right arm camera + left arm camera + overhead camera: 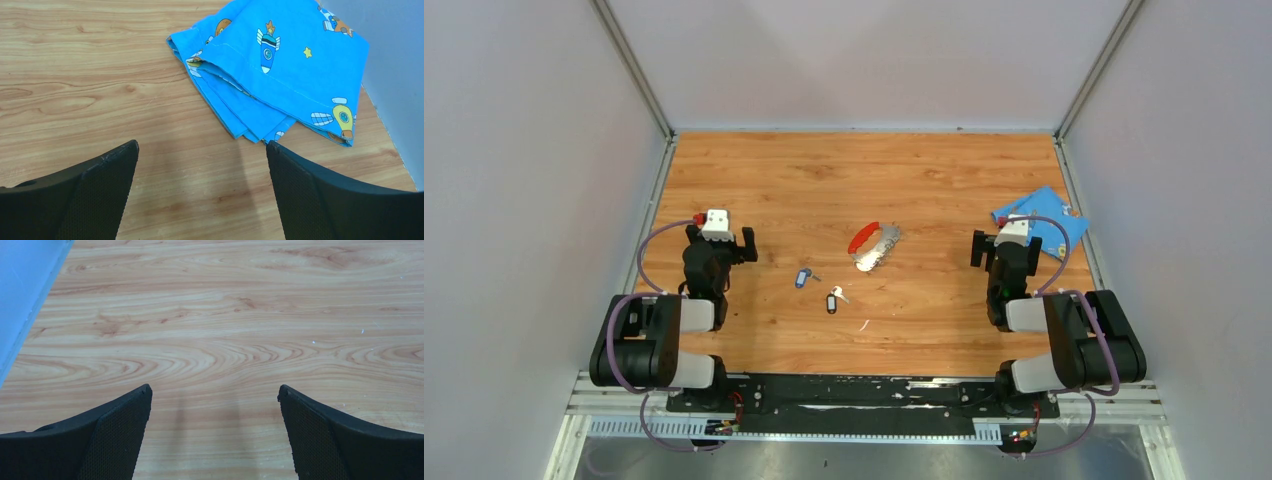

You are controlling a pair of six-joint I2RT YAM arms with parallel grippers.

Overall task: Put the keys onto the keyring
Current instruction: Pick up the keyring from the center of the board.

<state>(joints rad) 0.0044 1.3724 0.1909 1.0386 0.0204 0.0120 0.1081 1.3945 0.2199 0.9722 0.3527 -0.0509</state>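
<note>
The keyring (874, 244), a curved strap fob part red and part silvery grey, lies in the middle of the wooden table (844, 180). Just in front of it rest the two keys: the blue-headed key (803, 277) and the black-headed key (833, 300), both flat on the wood and apart from the fob. My left gripper (722, 240) stands open at the left, well clear of the keys, with only bare wood between its fingers (125, 430). My right gripper (999, 243) stands open at the right, nothing between its fingers (310, 195).
A folded blue cloth (280, 65) with cartoon prints lies at the right edge of the table, just beyond my right gripper and against the grey side wall (395, 60). A small white scrap (863, 324) lies near the front. Walls close the table on three sides.
</note>
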